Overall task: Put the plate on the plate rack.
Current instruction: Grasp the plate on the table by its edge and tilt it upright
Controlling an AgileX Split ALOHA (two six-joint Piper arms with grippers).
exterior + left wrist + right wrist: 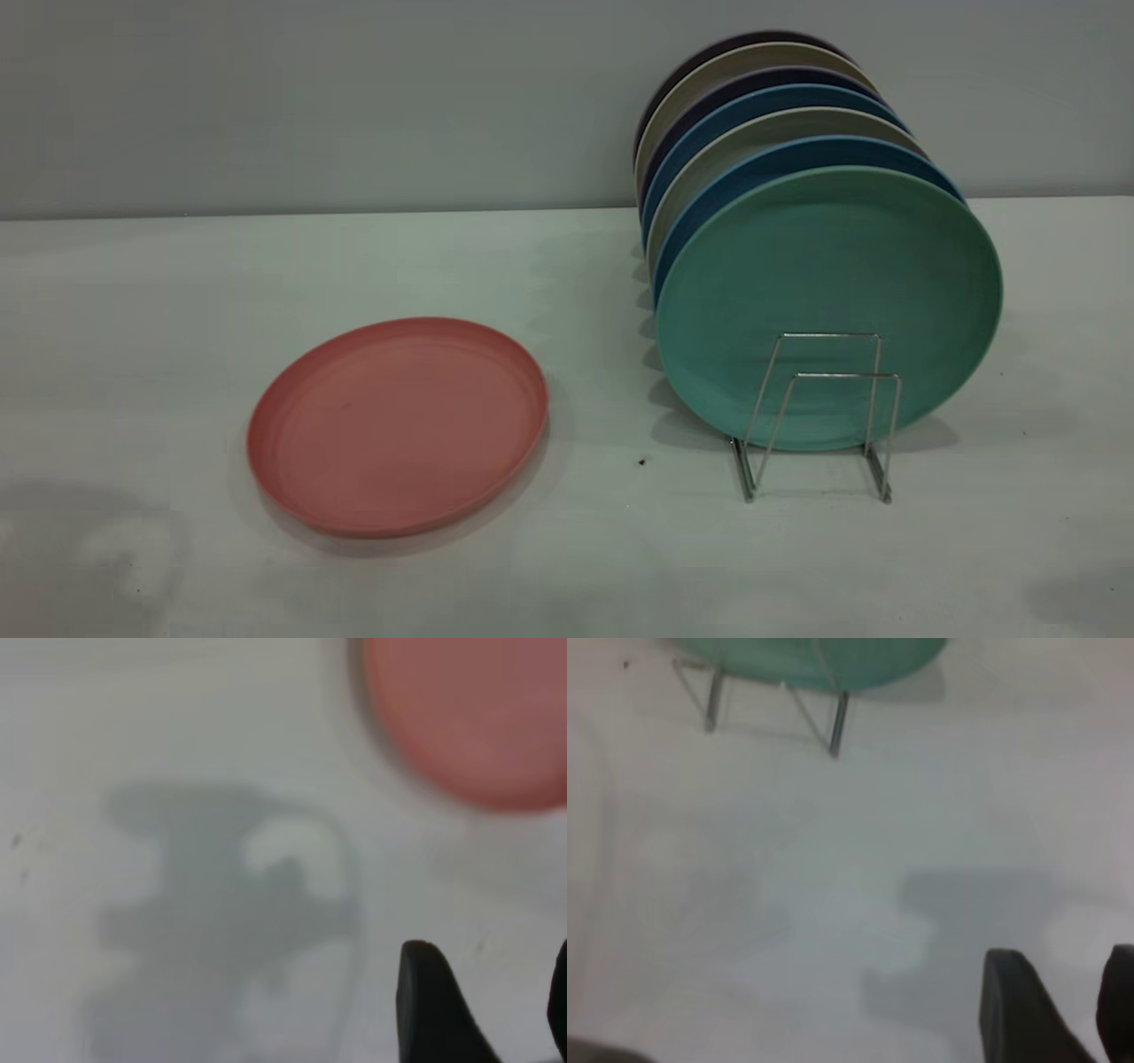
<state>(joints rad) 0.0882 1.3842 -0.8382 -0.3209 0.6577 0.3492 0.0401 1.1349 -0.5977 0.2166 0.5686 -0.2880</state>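
While neither arm appears in the exterior view, a salmon-pink plate [398, 426] lies flat on the white table [177, 292], face up, rim raised all round. Being round, it has no long axis of its own; its open face points straight up. It sits at about 9 o'clock from the plate rack [819, 416], well apart from it, with bare table between.

A thin silver wire rack stands toward the 3 o'clock side of the table. Two upright rectangular loops at its near end are unfilled. Behind them a mint-green plate [828, 306] stands on edge, its face turned toward the camera. Behind that, a row of further plates [753, 115], blue, beige and dark, stands on edge, receding toward the grey wall [310, 97] at 12 o'clock.

From the left wrist view, the left gripper [492, 1010] hovers above the table with its dark fingers spread apart and nothing between them; the pink plate's edge lies near, not touching. From the right wrist view, the right gripper [1063, 1010] likewise hangs over bare table, fingers parted and holding nothing, with the rack's wire feet and the green plate's lower edge farther off.
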